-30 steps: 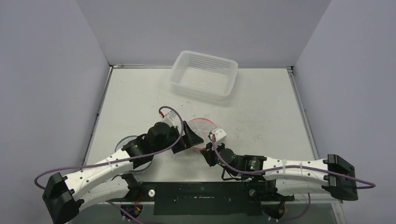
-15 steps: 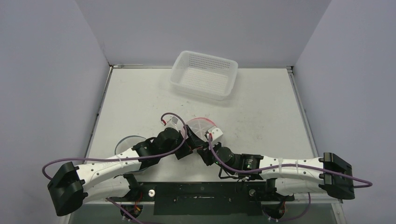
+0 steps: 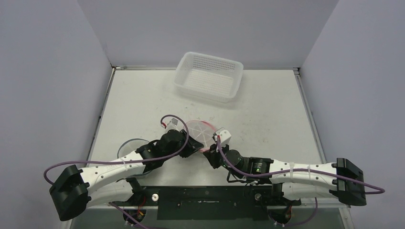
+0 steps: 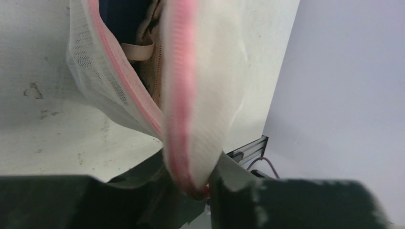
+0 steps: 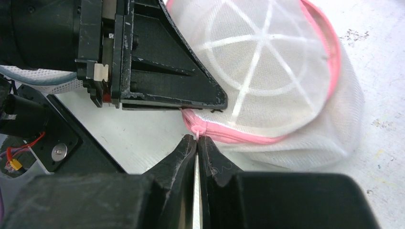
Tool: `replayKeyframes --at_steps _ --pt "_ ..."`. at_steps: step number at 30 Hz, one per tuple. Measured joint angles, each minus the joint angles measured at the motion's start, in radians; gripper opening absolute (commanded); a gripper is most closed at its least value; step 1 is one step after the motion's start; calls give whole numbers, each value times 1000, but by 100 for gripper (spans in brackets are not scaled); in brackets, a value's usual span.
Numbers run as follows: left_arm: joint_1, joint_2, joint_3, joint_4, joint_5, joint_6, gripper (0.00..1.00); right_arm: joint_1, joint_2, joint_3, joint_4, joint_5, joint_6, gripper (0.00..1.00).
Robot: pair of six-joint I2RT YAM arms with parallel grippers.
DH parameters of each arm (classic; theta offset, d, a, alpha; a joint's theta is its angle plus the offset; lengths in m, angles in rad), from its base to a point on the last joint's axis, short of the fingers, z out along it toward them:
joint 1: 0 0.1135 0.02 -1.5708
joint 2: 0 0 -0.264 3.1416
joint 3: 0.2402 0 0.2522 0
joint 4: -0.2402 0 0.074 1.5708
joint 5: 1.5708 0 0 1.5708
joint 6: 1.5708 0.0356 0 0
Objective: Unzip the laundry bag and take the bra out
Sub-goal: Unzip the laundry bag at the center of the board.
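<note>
While left gripper (image 4: 191, 185) clamps the laundry bag (image 5: 267, 62), right gripper (image 5: 197, 141) pinches zipper pull (image 5: 196, 133) (pointing nearward).

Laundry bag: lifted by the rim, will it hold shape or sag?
Probably sags: the laundry bag folds limply at the rim where the left gripper pinches it. Its ribbed dome looks semi-stiff, so may keep shape. Thin mesh suggests it's light.

Two bags (image 3: 203, 129), one bra (image 4: 143, 50), one basket (image 3: 205, 92)
</note>
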Motion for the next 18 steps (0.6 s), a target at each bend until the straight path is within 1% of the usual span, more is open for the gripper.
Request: replayKeyframes --at_steps 3,5,11,18 --pt "20 0 5 13 24 4 7 -2 -20 0 -15 6 0 5" --pt "35 0 8 19 40 11 4 -4 -37 -1 -22 11 3 5" --pt "65 11 32 35 103 54 4 -9 -91 -2 -51 41 14 5" --pt "93 32 40 48 136 106 6 -79 -103 -6 -128 53 40 5"
